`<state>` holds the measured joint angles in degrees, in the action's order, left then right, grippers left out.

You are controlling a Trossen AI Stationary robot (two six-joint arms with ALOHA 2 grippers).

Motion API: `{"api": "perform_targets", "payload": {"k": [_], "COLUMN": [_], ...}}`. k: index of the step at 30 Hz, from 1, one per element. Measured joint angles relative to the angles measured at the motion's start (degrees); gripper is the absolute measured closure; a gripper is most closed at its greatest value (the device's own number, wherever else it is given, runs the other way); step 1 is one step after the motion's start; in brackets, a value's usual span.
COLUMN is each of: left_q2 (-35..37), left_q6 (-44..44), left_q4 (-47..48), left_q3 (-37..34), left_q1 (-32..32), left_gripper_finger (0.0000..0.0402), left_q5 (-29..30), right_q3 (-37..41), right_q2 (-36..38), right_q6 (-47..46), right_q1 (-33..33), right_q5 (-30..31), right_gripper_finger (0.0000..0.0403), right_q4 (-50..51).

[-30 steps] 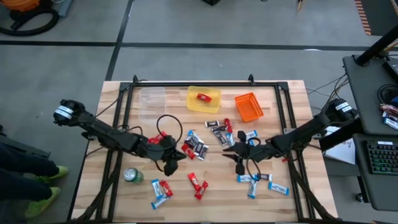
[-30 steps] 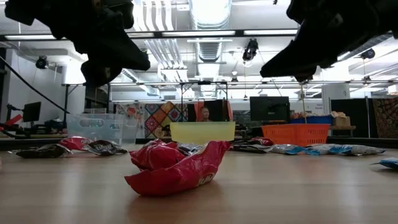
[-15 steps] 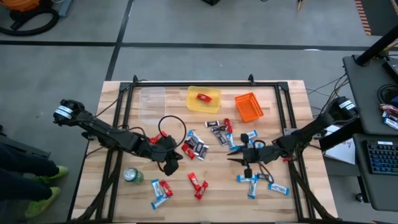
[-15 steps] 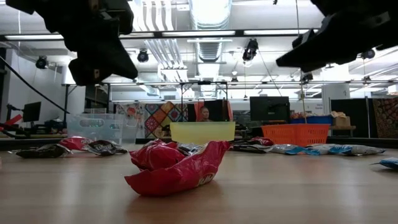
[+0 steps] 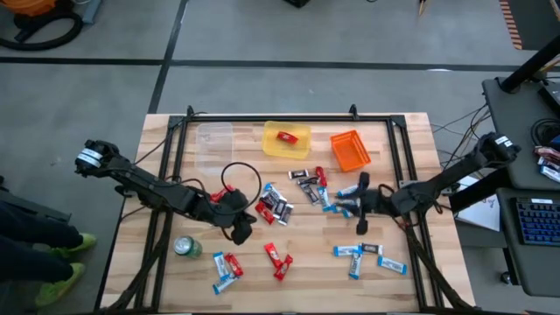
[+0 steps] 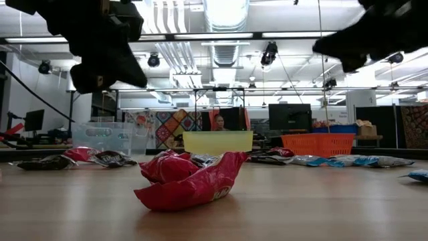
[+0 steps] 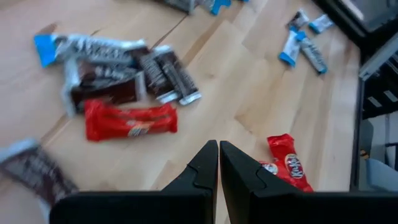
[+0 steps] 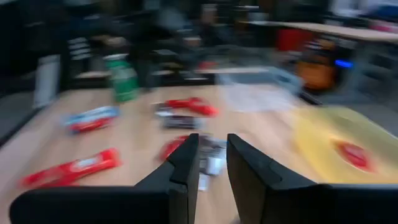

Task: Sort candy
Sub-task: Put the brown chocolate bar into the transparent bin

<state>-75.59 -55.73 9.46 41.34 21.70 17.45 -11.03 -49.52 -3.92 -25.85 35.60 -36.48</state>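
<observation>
Candy-sorting stage, early. The wooden tabletop (image 5: 157, 166) is carrying three bins along its far edge: a clear bin (image 5: 213, 143), a yellow bin (image 5: 287, 139) already holding one red bar, and an orange bin (image 5: 350, 150) looking empty. Most of the candy (image 5: 278, 206) is lying unsorted: a mixed cluster at centre, a second one of blue, brown and red bars just before the orange bin, blue bars near the right front, red-and-blue pairs near the front edge. A green can (image 5: 186, 248) is standing at the left front.

The left gripper (image 7: 218, 163) is hovering clenched and empty above bare wood, between a red bar (image 7: 130, 120) and a crumpled red wrapper (image 7: 287, 157). The right gripper (image 8: 213, 163) is hanging above the tabletop near the orange bin, its fingers slightly parted around a thin gap; whether anything is pinched there cannot be told.

Judged step: selecting the next piece. The next move is calling for the left fingers to be parting, descending over one red bar, and carrying it to the yellow bin.

The wrappers are looking glossy, thin and crinkled, hence likely slippery.
</observation>
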Motion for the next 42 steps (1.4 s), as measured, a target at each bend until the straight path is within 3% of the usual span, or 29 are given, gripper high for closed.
{"api": "perform_targets", "payload": {"k": [2,6,12,18,21,26,34,42], "left_q2": [0.0,-0.73,-3.04,-8.57,-11.86,-15.86,-19.28,-21.05], "left_q6": [-3.28,-9.65,-11.1,-12.67,-11.33,-9.4,-13.44,-13.64], "left_q4": [2.04,6.09,7.37,24.56,27.82,29.95,33.74,34.83], "left_q3": [0.0,0.0,1.53,9.58,12.75,15.25,15.43,15.43], "left_q1": [0.0,-0.01,0.0,-0.22,-0.16,-0.42,-2.67,-3.46], "left_gripper_finger": [0.0402,0.0402,0.0402,0.0402,0.0402,0.0402,0.0399,0.0346], "left_q5": [0.02,0.13,0.09,1.54,2.01,2.58,3.26,6.69], "right_q3": [0.84,1.38,1.19,1.12,1.12,1.09,1.08,1.08], "right_q2": [0.9,1.01,0.13,-0.48,-0.64,-1.39,-2.42,-2.44], "right_q6": [-2.02,-3.11,-3.97,-6.96,-7.08,-7.96,-8.24,-9.21], "right_q1": [0.01,0.0,0.0,0.0,0.0,-0.01,-0.02,-0.02], "right_q5": [3.23,3.41,3.4,3.42,3.38,2.96,1.45,1.48], "right_gripper_finger": [0.0335,0.0335,0.0335,0.0335,0.0335,0.0335,0.0335,0.0335], "right_q4": [0.17,0.2,0.17,0.15,0.23,0.15,0.18,0.19]}}
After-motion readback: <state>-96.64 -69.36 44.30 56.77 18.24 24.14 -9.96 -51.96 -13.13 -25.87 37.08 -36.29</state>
